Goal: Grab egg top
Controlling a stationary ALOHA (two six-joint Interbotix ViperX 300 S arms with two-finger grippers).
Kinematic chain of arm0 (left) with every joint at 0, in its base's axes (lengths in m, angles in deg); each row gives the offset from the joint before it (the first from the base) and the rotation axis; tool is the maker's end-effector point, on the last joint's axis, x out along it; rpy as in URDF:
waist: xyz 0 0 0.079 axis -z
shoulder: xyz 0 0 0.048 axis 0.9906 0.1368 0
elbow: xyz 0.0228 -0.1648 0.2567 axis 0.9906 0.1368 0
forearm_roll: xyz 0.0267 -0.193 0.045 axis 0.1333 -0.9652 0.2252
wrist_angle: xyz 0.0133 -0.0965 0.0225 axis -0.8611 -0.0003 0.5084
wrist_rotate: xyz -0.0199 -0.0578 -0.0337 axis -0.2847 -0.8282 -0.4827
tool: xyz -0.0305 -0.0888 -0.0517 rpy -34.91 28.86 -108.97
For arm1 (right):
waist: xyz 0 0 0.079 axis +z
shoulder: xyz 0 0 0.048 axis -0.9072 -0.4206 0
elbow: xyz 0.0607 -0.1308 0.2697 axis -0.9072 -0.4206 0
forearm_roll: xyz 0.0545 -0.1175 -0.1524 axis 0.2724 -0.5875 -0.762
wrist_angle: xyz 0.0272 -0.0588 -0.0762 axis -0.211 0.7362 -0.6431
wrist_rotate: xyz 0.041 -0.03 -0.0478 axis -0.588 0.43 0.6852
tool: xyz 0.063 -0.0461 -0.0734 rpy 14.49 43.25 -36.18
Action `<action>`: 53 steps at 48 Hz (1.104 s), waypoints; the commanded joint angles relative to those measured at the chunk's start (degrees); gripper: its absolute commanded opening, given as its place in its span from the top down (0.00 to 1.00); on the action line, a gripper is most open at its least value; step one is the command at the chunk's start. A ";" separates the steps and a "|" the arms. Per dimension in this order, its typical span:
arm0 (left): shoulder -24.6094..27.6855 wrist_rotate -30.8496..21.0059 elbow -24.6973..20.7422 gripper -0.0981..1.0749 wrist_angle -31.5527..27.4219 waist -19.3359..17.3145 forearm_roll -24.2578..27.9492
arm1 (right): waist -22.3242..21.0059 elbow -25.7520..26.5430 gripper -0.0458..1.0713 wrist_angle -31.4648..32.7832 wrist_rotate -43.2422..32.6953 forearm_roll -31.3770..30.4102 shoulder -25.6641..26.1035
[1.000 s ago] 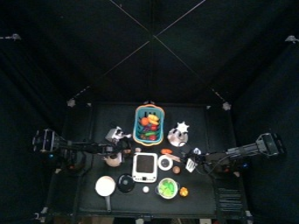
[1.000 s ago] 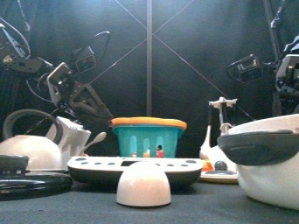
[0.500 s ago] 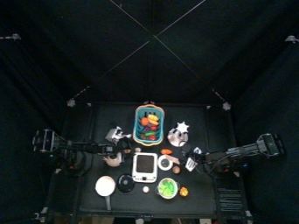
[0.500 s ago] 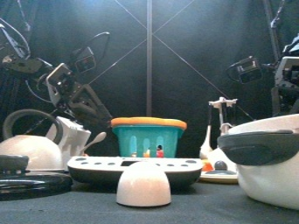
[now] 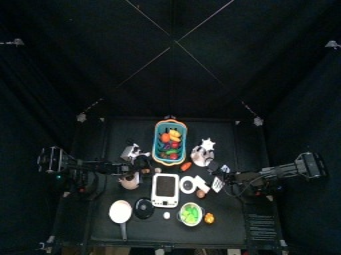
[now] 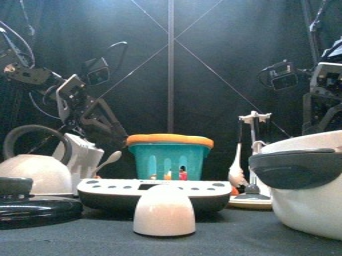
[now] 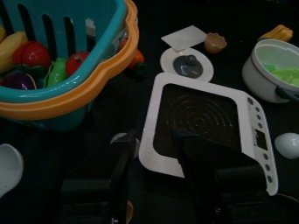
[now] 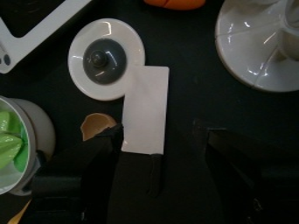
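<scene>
The egg top (image 6: 164, 210) is a white dome standing alone at the table's front, just ahead of the white induction cooker (image 6: 147, 190). From above, the egg top (image 5: 144, 207) lies just off the middle of the cooker's front edge, and the left wrist view catches the egg top (image 7: 286, 144) at its edge. My left gripper (image 7: 158, 162) hangs open just off the cooker's back left corner, holding nothing. My right gripper (image 8: 163, 153) is open wide above a white-bladed toy cleaver that lies flat between its jaws. Both grippers are well away from the egg top.
A teal basket (image 7: 59, 61) of fruit stands behind the cooker. A bowl of greens (image 7: 274, 70) sits front right, with a white disc (image 8: 105, 59) and a white plate (image 8: 263, 44) nearby. A white kettle (image 6: 34, 175) and a black pan (image 6: 34, 210) lid crowd the front left.
The right gripper's jaws have spread wide apart and the right arm has shifted slightly. The left arm has not moved.
</scene>
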 commanded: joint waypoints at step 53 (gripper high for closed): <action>13.62 -0.18 -17.31 0.12 -25.66 -4.22 -7.82 | -0.18 1.49 0.11 -4.13 0.00 -2.37 -4.31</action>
